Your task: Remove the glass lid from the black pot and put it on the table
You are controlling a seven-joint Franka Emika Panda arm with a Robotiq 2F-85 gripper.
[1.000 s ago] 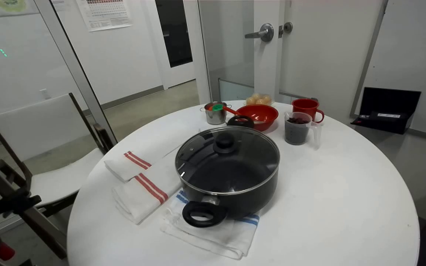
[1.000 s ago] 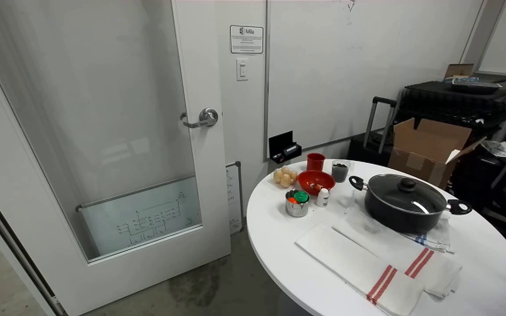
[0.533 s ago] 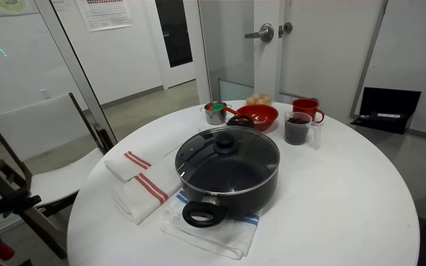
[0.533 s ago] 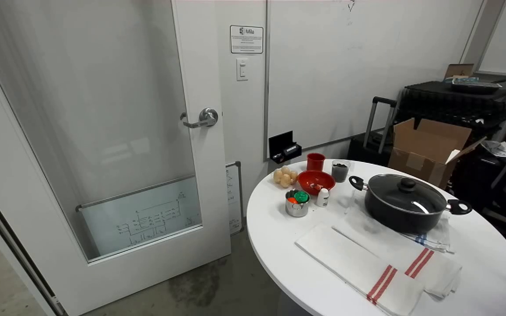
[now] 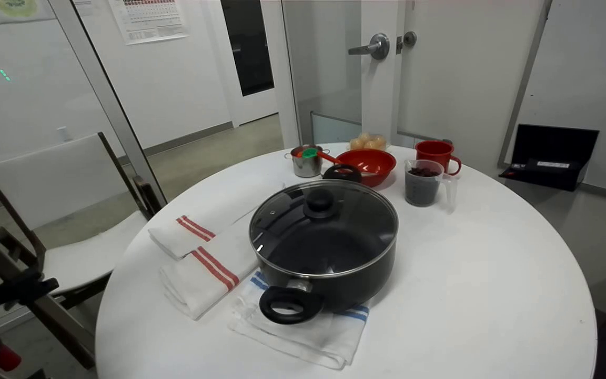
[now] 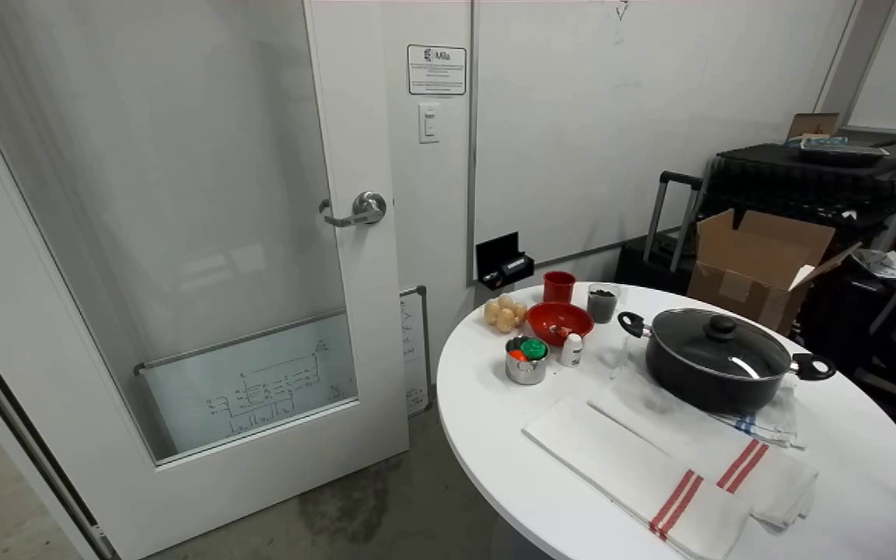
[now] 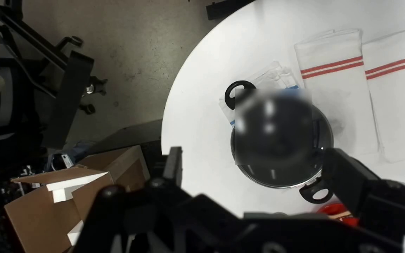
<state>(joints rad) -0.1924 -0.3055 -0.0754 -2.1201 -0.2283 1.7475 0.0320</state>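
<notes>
The glass lid [image 5: 329, 247] lies on the black pot [image 5: 361, 289], its dark knob upright, in both exterior views; the lid [image 6: 689, 346] and pot [image 6: 689, 389] stand at the right only in the second. The pot rests on a folded towel on the round white table [image 5: 471, 295]. In the wrist view the lid [image 7: 290, 177] lies below my gripper, with a blurred square hiding its middle and the knob. My gripper [image 7: 253, 153] is open, its fingers wide apart with nothing between them. It appears only in the wrist view, and its height above the lid is hard to tell.
White towels with red stripes [image 5: 200, 273] lie beside the pot. A red bowl [image 5: 369, 160], steel cup [image 5: 307, 166], measuring cup [image 5: 422, 187], red mug [image 5: 434, 151] and egg-like balls [image 5: 369, 141] stand behind it. A white bottle [image 6: 572, 350] stands by the bowl.
</notes>
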